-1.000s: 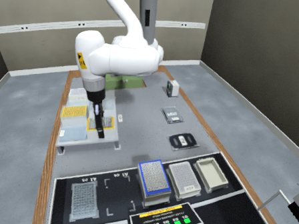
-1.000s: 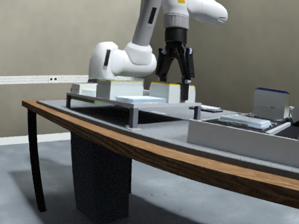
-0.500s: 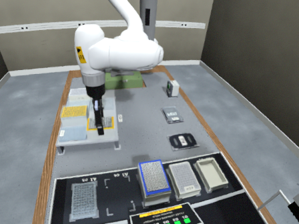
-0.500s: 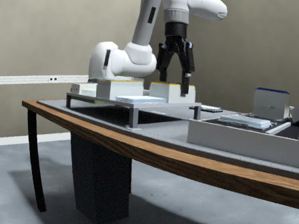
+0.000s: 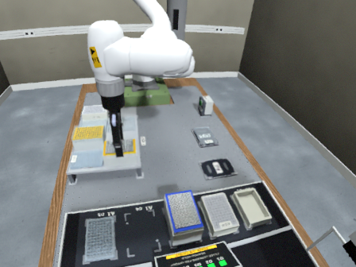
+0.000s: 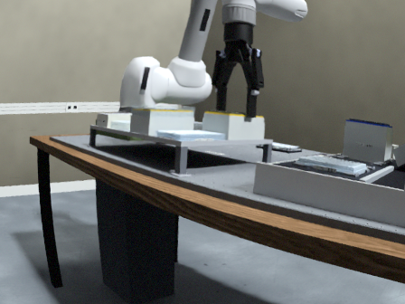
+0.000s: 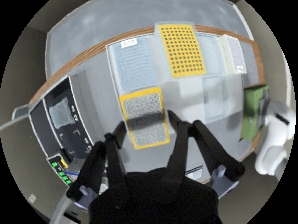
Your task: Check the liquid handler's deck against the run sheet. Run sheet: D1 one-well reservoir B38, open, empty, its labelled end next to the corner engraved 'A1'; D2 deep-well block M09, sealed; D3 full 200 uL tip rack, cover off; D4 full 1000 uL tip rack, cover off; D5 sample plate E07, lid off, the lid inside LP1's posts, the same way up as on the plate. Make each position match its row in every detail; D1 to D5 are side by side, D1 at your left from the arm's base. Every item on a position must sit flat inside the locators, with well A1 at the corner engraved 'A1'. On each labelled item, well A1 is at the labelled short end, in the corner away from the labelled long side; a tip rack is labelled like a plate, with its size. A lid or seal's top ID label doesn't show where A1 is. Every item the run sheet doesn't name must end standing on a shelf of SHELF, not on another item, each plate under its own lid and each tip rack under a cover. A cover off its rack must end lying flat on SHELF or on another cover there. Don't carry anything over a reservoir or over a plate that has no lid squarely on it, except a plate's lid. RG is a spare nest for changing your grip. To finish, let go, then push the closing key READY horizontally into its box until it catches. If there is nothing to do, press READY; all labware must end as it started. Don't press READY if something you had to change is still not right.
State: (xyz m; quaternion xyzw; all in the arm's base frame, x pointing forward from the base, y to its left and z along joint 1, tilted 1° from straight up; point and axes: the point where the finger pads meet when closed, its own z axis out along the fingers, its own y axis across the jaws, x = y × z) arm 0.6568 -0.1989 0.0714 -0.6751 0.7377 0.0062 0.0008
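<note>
My gripper (image 5: pixel 118 152) hangs straight down over the shelf (image 5: pixel 105 168), open, with its fingertips level with the top of a yellow-rimmed tip rack (image 5: pixel 120 147) and nothing between them. In the side view the gripper (image 6: pixel 236 110) stands on either side of the rack's (image 6: pixel 232 124) middle. The wrist view shows the rack (image 7: pixel 148 119) just beyond my gripper (image 7: pixel 146 121). On the deck stand a clear sample plate (image 5: pixel 100 238), an empty position (image 5: pixel 141 234), a blue-rimmed tip rack (image 5: pixel 183 214), a deep-well block (image 5: pixel 219 213) and a reservoir (image 5: pixel 251 207).
The shelf also holds a yellow-topped tip rack with empty holes, a white item (image 5: pixel 94 112) behind it and a pale flat plate (image 5: pixel 88 160) in front. A flat lid (image 5: pixel 205 136), a black nest (image 5: pixel 218 168) and the READY box (image 5: pixel 206 105) lie to the right.
</note>
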